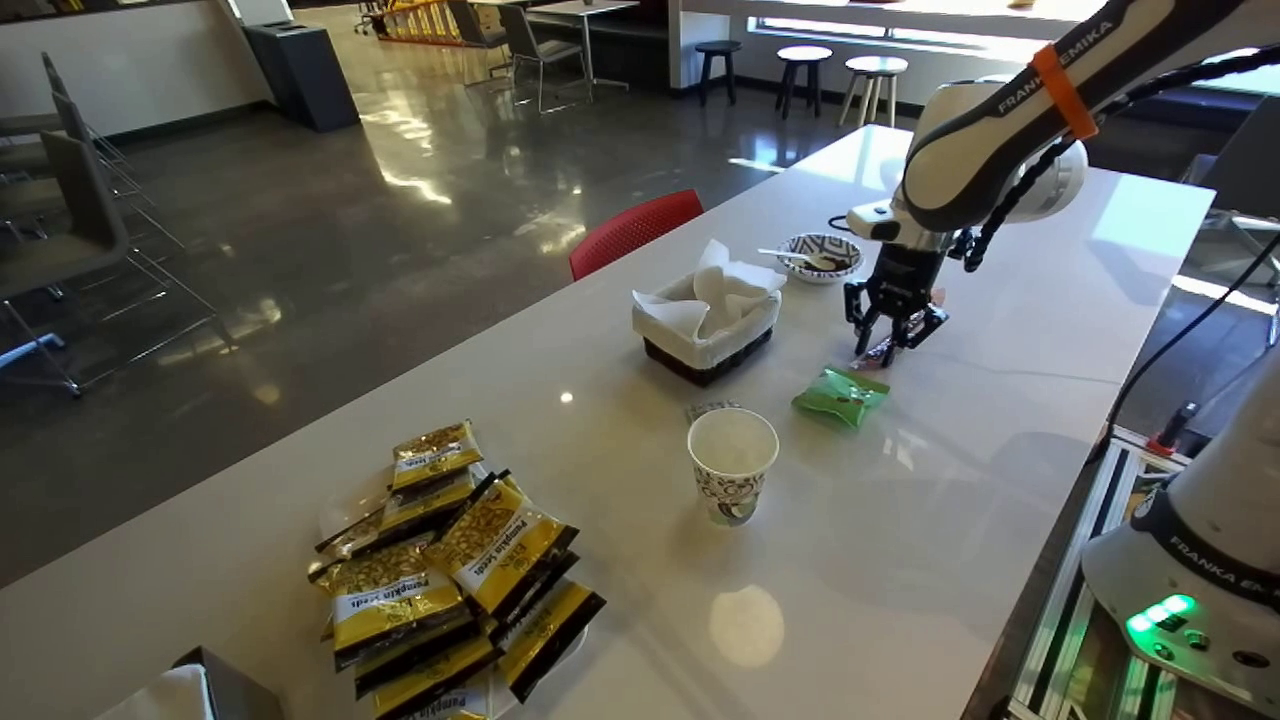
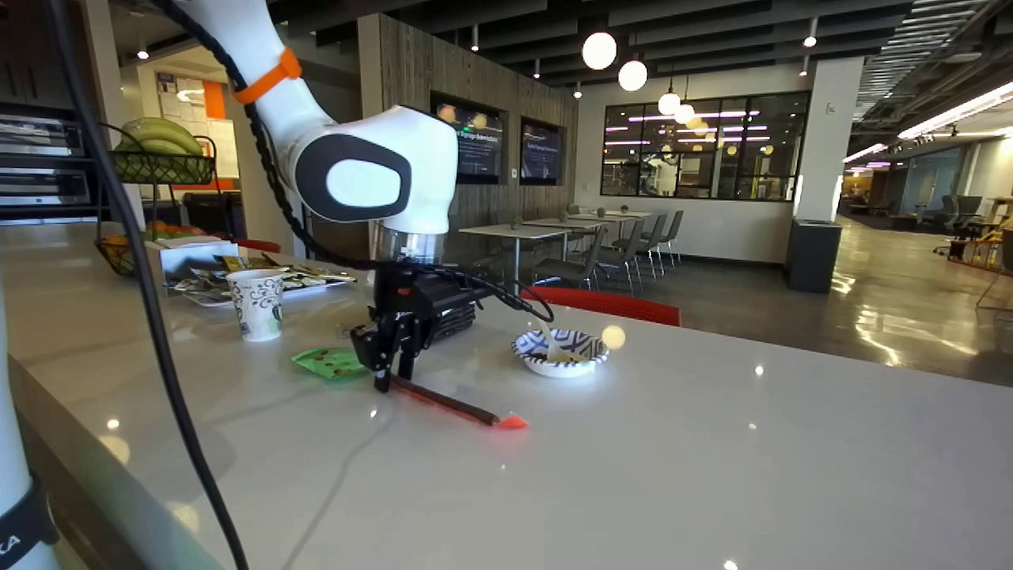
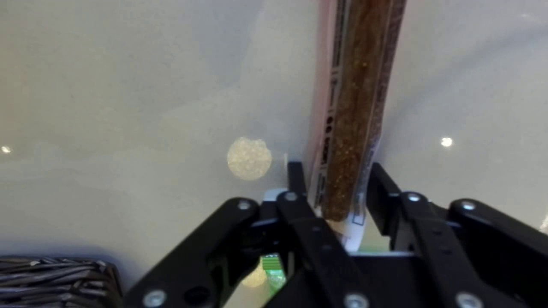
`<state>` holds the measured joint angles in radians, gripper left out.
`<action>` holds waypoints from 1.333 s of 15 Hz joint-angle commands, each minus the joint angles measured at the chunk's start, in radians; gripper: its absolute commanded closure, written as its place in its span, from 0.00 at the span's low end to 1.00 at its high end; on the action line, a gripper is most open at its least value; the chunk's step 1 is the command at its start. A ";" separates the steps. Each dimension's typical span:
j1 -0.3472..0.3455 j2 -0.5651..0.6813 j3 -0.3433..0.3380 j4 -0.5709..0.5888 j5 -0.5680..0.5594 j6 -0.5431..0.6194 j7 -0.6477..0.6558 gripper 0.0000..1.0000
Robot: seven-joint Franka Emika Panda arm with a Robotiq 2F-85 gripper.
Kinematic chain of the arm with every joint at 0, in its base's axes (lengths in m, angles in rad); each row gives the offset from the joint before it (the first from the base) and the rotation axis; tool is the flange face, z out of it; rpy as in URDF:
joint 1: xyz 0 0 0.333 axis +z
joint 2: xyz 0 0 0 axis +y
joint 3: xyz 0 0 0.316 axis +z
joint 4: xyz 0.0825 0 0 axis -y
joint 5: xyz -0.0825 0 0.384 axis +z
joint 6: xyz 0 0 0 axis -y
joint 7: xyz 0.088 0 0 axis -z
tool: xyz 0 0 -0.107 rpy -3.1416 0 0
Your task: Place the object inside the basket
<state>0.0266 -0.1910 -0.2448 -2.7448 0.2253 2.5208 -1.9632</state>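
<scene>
The object, a long thin stick in a clear and reddish-pink wrapper (image 2: 455,405), lies flat on the table. It runs up the wrist view (image 3: 357,85) with a brown filling showing. My gripper (image 1: 875,356) is low at the table over the stick's end near the green packet. In the wrist view my fingers (image 3: 335,164) stand on both sides of the stick, with a gap at the left finger; the gripper is open. The dark woven basket (image 1: 718,366) lined with white paper stands beside the gripper. Its corner shows in the wrist view (image 3: 55,282); in an exterior view the arm partly hides it (image 2: 457,321).
A green packet (image 1: 840,395) lies close to the gripper. A patterned paper cup (image 1: 732,465) stands nearby. A shallow patterned bowl (image 2: 562,366) with a white spoon is near the basket. A pile of yellow pumpkin seed bags (image 1: 450,570) lies further along the table.
</scene>
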 commanded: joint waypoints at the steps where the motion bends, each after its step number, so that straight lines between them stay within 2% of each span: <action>1: -0.009 0.019 0.017 0.001 0.025 0.028 -0.033 0.90; 2: -0.009 0.018 0.018 0.002 0.024 0.028 -0.032 0.97; 3: -0.009 0.017 0.018 0.002 0.024 0.026 -0.033 1.00; 7: -0.011 -0.036 0.012 -0.005 0.046 -0.021 -0.025 0.96; 11: -0.019 -0.199 -0.004 -0.025 0.121 -0.063 0.019 0.96; 12: -0.014 -0.248 -0.016 -0.024 0.153 -0.109 0.028 0.96; 17: -0.013 -0.400 -0.044 0.021 0.244 -0.273 0.196 0.96; 20: 0.003 -0.434 -0.070 0.058 0.336 -0.309 0.270 0.96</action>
<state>0.0097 -0.5834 -0.2841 -2.7100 0.4819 2.2635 -1.7606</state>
